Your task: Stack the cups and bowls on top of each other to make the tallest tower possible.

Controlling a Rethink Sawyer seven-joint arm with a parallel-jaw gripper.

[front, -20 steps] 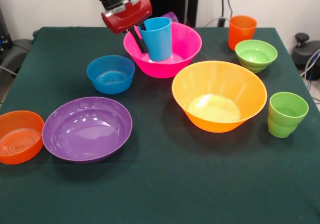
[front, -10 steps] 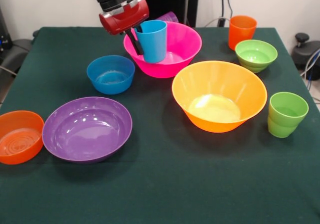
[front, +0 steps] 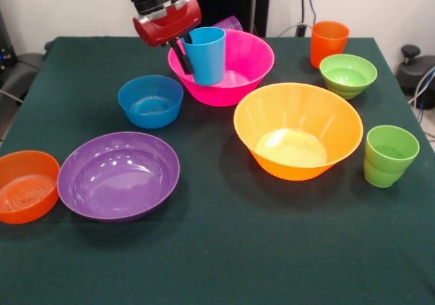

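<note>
My gripper (front: 187, 52) is shut on the rim of the sky blue cup (front: 206, 57), one finger (front: 181, 60) outside its wall and the other inside. The cup hangs upright over the left part of the large pink bowl (front: 248, 64). The purple cup (front: 232, 23) peeks out behind the pink bowl. The orange cup (front: 329, 42) and small green bowl (front: 348, 74) stand at the back right. The yellow-orange bowl (front: 299, 128) is in the middle, the green cup (front: 389, 155) to its right. The blue bowl (front: 150, 101), purple bowl (front: 119, 174) and orange bowl (front: 26, 186) are on the left.
Everything stands on a dark green tablecloth (front: 224, 250). The orange bowl sits at the table's left edge and the green cup close to its right edge. Cables and dark equipment (front: 416, 64) lie beyond the right edge.
My gripper has carried the sky blue cup a little left and slightly down, from the pink bowl's middle toward its left rim. The other cups and bowls have not moved.
</note>
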